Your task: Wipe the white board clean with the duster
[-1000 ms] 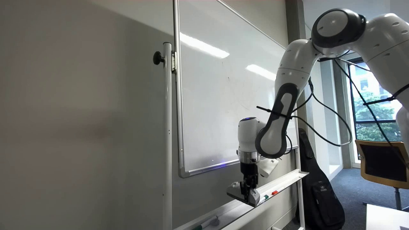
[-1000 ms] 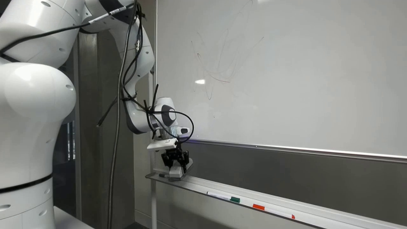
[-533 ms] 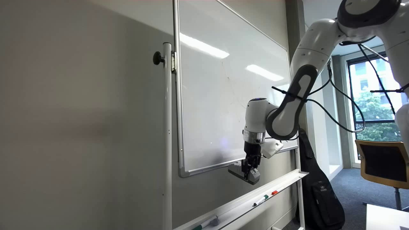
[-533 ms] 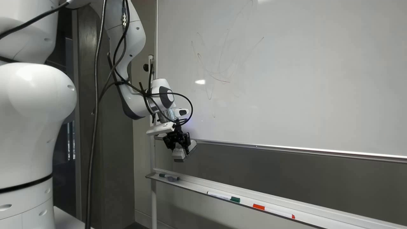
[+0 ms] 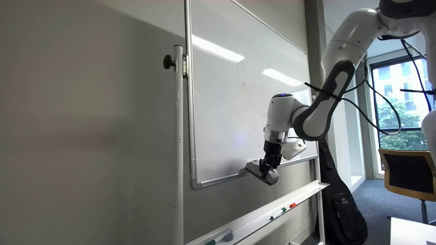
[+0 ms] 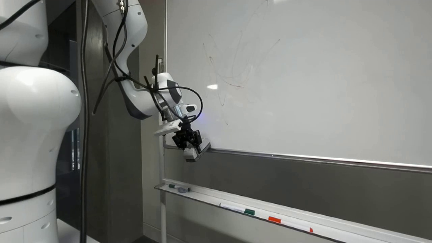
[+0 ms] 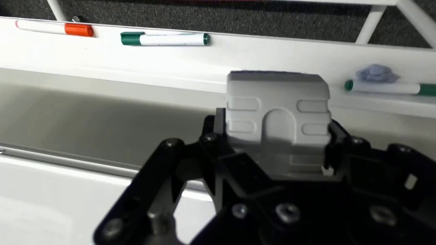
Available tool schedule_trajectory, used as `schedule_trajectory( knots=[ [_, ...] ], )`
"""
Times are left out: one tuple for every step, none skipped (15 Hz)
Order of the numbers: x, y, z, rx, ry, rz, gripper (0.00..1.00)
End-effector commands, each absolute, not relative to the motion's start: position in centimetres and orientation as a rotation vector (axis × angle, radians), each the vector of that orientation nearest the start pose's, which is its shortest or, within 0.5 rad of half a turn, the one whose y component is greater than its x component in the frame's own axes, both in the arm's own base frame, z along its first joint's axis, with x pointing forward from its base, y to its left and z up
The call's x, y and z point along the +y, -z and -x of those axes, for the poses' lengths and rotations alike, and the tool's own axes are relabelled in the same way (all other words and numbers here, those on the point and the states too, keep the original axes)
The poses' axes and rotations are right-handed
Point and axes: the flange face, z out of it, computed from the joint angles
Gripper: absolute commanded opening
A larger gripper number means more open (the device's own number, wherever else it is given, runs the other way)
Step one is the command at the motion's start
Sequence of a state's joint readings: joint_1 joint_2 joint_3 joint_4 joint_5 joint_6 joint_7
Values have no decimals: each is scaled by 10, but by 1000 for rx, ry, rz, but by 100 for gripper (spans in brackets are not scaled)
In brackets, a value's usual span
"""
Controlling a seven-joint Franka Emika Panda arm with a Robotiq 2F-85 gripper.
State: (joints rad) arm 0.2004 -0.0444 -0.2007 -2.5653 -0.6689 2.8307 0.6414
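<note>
Faint scribbles [image 6: 233,84] cross the white board [image 6: 320,84], upper center in an exterior view; a window [image 5: 407,115] glows at right in an exterior view, where the emblem [image 5: 344,200] on a black bag [image 5: 344,217], lower right, is too small to read. The gripper [image 7: 277,131] clasps the tilted duster [image 7: 277,90], jaws parted by its width, near the board's lower edge.

In the wrist view a red pen [image 7: 54,28] and a green pen [image 7: 166,39] lie cap to cap on the ledge [image 7: 105,56], near each other. Well apart, a second green pen [image 7: 388,87] lies there with a blue-grey lump [image 7: 376,73] just beside it. In an exterior view a post [image 5: 178,136] with a black knob [image 5: 168,62] stands before the wall [image 5: 85,136]; a black bag [image 5: 342,200] stands tilted on the floor [image 5: 371,200], and a chair [image 5: 407,172] before the window [image 5: 414,129], with trees [image 5: 398,140] and a building [image 5: 385,73] outside.
</note>
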Motion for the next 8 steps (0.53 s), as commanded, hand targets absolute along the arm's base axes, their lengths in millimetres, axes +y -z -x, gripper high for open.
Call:
schedule_trajectory(
  knots=[
    [22,-338,-455,253,838,3176,38],
    [21,-348,-455,280,911,3151,38],
    [20,-356,-456,293,981,3139,38],
    [20,-362,-456,313,1032,3137,38],
    [19,-366,-455,327,1083,3132,38],
    [19,-368,-455,339,1115,3129,38],
    [19,-370,-452,349,1145,3121,38],
    [20,-373,-450,360,1178,3110,38]
  ],
)
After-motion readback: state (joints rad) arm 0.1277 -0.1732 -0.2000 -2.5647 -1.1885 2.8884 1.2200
